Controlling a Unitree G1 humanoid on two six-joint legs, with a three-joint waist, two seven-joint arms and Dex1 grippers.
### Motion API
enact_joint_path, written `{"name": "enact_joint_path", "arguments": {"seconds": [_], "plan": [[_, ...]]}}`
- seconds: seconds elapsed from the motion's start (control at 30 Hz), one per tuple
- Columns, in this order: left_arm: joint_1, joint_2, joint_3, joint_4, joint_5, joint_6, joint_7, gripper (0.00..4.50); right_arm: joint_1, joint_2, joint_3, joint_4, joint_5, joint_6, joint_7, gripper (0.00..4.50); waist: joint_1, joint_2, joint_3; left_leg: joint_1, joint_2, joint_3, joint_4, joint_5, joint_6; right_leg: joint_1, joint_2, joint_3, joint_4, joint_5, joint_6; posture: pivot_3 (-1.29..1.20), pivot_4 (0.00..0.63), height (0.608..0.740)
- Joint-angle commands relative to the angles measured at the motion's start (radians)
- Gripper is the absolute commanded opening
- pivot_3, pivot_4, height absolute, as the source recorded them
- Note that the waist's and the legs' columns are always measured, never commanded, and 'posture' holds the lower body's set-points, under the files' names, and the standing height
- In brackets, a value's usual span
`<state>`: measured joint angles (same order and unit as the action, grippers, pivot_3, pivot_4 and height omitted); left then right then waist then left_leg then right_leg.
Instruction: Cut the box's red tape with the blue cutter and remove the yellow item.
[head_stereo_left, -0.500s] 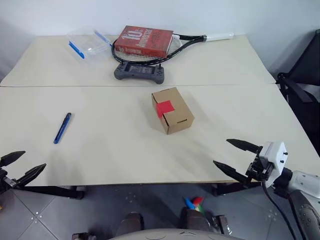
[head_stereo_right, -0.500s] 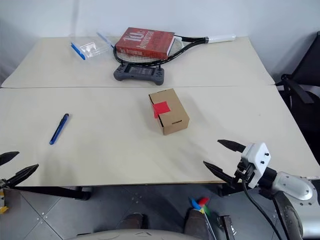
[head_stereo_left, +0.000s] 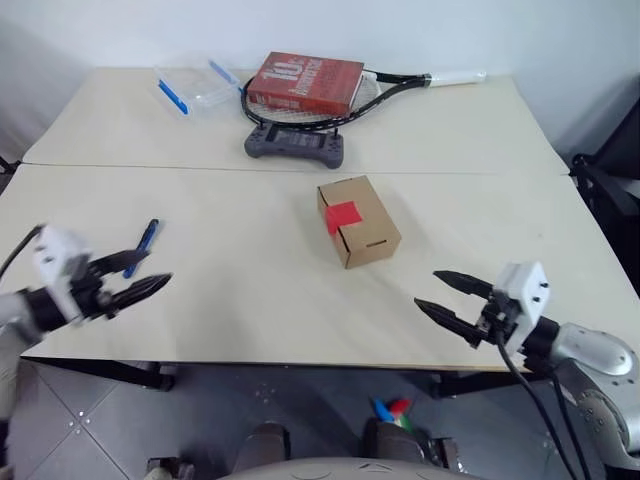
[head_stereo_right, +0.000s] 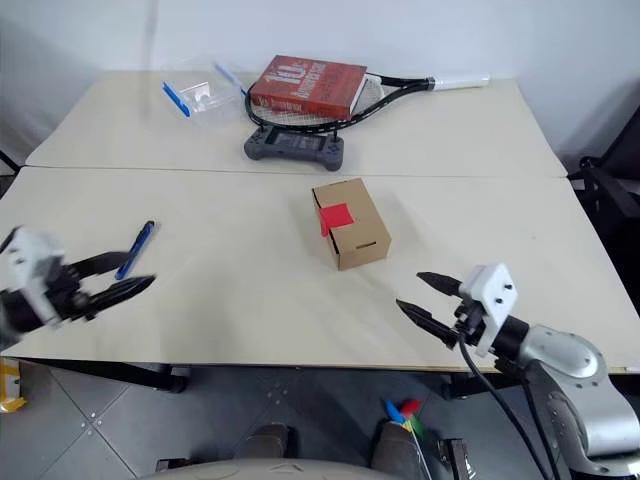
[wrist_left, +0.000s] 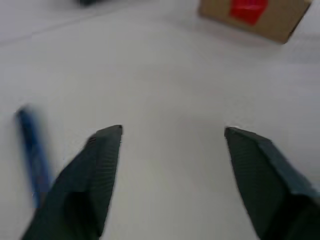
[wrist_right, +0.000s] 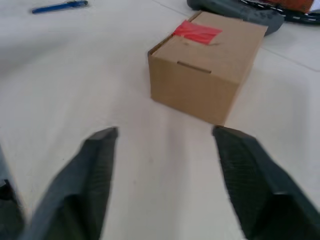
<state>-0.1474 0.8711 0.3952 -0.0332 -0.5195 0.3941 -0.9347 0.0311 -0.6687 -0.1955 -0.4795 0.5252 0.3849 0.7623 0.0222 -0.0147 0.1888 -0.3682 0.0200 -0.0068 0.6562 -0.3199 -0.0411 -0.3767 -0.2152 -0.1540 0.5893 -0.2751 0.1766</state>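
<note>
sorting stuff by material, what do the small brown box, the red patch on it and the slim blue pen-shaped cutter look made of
The small brown box looks like matte cardboard: plain tan faces, folded flap edges, a cut slot in one end. The red patch seems to be thin tape, lying flat over the flap seam and wrapping the edge. The slim blue pen-shaped cutter is probably plastic, judging by its uniform bright colour; its finish is unclear.

Red tape seals the box, flaps closed.

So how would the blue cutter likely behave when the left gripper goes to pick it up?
The blue cutter looks slim and pen-shaped, so it is probably stiff and light. Lying flat on the smooth table, it may roll or skid if nudged. The open left gripper would likely need a low, centred pinch.
</note>
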Motion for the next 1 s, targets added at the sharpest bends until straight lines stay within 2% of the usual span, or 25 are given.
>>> {"name": "enact_joint_path", "arguments": {"seconds": [0.03, 0.07, 0.17, 0.2, 0.23, 0.37, 0.5, 0.6, 0.77, 1.0], "plan": [[-0.180, -0.067, -0.120, 0.073, 0.078, -0.033, 0.066, 1.95, -0.057, 0.019, 0.038, -0.012, -0.041, 0.040, -0.076, 1.76, 0.000, 0.000, 0.000, 0.001, 0.000, 0.000, 0.000, 0.000, 0.000, 0.000, 0.000, 0.000, 0.000, 0.000, 0.000, 0.00, 0.150, 0.740], [-0.227, -0.087, -0.147, 0.102, 0.097, -0.045, 0.077, 1.64, -0.073, 0.026, 0.051, -0.007, -0.051, 0.048, -0.092, 1.39, 0.000, 0.000, 0.000, 0.001, 0.000, 0.001, 0.000, 0.000, 0.000, 0.000, 0.000, 0.001, 0.000, 0.000, 0.000, 0.00, 0.150, 0.740], [-0.642, -0.318, -0.337, 0.516, 0.308, -0.210, 0.226, 0.69, -0.201, 0.093, 0.197, 0.023, -0.136, 0.144, -0.191, 0.29, 0.014, -0.001, 0.000, 0.000, 0.000, 0.001, 0.004, 0.000, 0.000, 0.001, 0.000, 0.001, 0.001, 0.000, 0.000, 0.00, 0.150, 0.740], [-0.743, -0.378, -0.369, 0.638, 0.342, -0.257, 0.229, 0.37, -0.227, 0.103, 0.246, 0.029, -0.170, 0.167, -0.206, 0.01, 0.018, -0.003, -0.001, -0.003, 0.000, -0.001, 0.008, 0.000, 0.000, 0.001, 0.001, -0.001, 0.001, 0.001, 0.000, 0.00, 0.150, 0.740], [-0.803, -0.413, -0.382, 0.725, 0.355, -0.292, 0.204, 0.08, -0.240, 0.109, 0.280, 0.033, -0.200, 0.166, -0.209, 0.00, 0.019, -0.004, -0.002, -0.004, 0.000, -0.001, 0.009, 0.001, 0.000, 0.001, 0.001, -0.001, 0.001, 0.003, 0.000, 0.00, 0.150, 0.740], [-0.973, -0.491, -0.436, 1.053, 0.456, -0.461, 0.248, 0.08, -0.272, 0.133, 0.368, 0.048, -0.272, 0.200, -0.246, 0.00, -0.018, -0.005, -0.002, -0.004, -0.002, 0.006, 0.008, -0.005, 0.005, 0.000, 0.000, 0.001, -0.004, 0.005, 0.003, 0.00, 0.150, 0.740], [-1.065, -0.540, -0.470, 1.249, 0.551, -0.517, 0.377, 0.08, -0.292, 0.181, 0.401, 0.037, -0.303, 0.240, -0.285, 0.00, -0.042, -0.005, -0.002, -0.002, -0.001, 0.011, 0.001, -0.007, 0.007, -0.004, 0.000, 0.000, -0.006, 0.005, 0.003, 0.00, 0.150, 0.740], [-1.102, -0.556, -0.444, 1.309, 0.559, -0.519, 0.436, 0.08, -0.284, 0.206, 0.400, 0.013, -0.312, 0.263, -0.306, 0.00, -0.047, -0.005, -0.002, -0.004, -0.001, 0.011, 0.000, -0.007, 0.007, -0.007, -0.001, -0.001, -0.006, 0.005, 0.003, 0.00, 0.150, 0.740], [-1.117, -0.608, -0.408, 1.338, 0.543, -0.533, 0.324, 0.08, -0.257, 0.218, 0.397, -0.008, -0.326, 0.276, -0.322, 0.00, -0.036, -0.005, -0.002, -0.006, -0.001, 0.012, 0.003, -0.007, 0.007, -0.007, -0.002, -0.001, -0.005, 0.005, 0.003, 0.00, 0.150, 0.740], [-1.085, -0.628, -0.418, 1.355, 0.596, -0.542, 0.289, 0.08, -0.240, 0.148, 0.355, -0.039, -0.354, 0.368, -0.325, 0.00, -0.023, -0.005, -0.002, -0.006, -0.001, 0.013, 0.006, -0.007, 0.007, -0.007, -0.002, 0.000, -0.004, 0.005, 0.003, 0.00, 0.150, 0.740]]}}
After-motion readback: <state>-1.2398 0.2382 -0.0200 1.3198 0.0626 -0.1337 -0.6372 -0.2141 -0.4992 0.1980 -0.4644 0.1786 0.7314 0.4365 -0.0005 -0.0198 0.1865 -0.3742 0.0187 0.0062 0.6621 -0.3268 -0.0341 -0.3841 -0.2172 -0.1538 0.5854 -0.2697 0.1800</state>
